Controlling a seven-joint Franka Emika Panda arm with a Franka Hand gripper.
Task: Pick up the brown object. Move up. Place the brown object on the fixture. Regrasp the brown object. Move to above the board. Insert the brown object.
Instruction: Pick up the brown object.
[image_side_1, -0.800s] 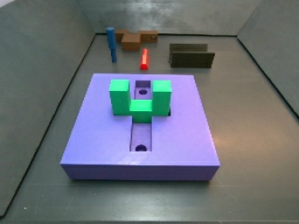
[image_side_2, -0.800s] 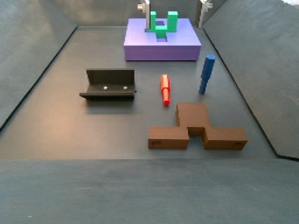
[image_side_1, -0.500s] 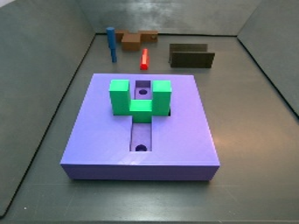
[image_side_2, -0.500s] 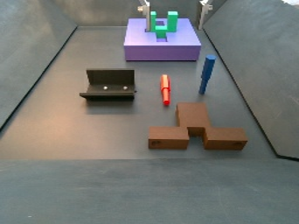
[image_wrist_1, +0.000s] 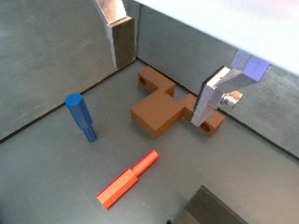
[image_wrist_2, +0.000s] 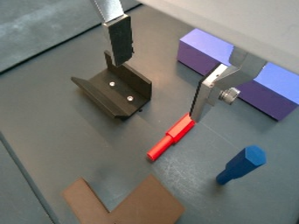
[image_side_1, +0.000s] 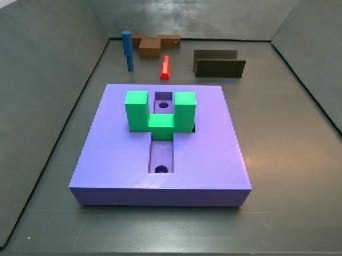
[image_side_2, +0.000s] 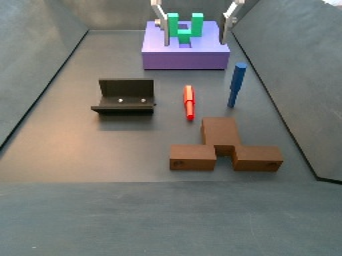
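I log the gripper: plates spread wide, holding and touching nothing, raised above the floor. Blue peg, then red peg. Brown object on floor. Fixture apart, unoccupied.

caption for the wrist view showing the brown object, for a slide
Open gripper above the floor, jaws empty, brown object on floor.

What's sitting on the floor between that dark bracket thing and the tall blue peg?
The red peg lies on the floor between the fixture and the blue peg, clearest in a side view. The gripper is open, high above the floor.
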